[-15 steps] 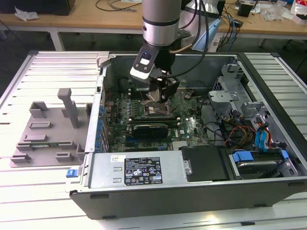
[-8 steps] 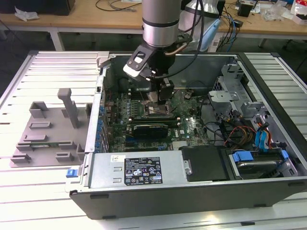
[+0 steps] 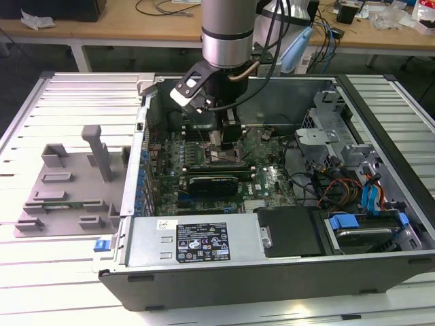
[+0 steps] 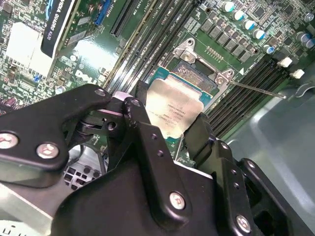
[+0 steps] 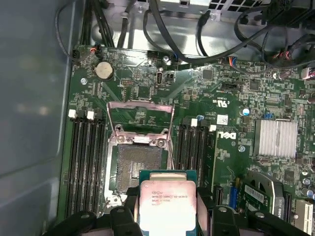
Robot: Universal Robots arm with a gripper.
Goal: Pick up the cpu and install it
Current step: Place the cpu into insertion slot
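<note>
Cpu (image 5: 167,202): held by two opposite edges, silvery plate facing the wrist cameras, hanging low inside the computer case (image 3: 204,275).
Jaws: closed on the cpu, one finger on each side.
Socket (image 5: 137,167): bare, the cpu overlapping its near edge in the first wrist view.
Load frame (image 5: 141,105): swung up, open.
Fixture tray (image 3: 64,187): on the worktop (image 3: 41,272), right beside the case.
Progress: pick-up looks done; the cpu is not yet seated and the frame not yet closed.
</note>
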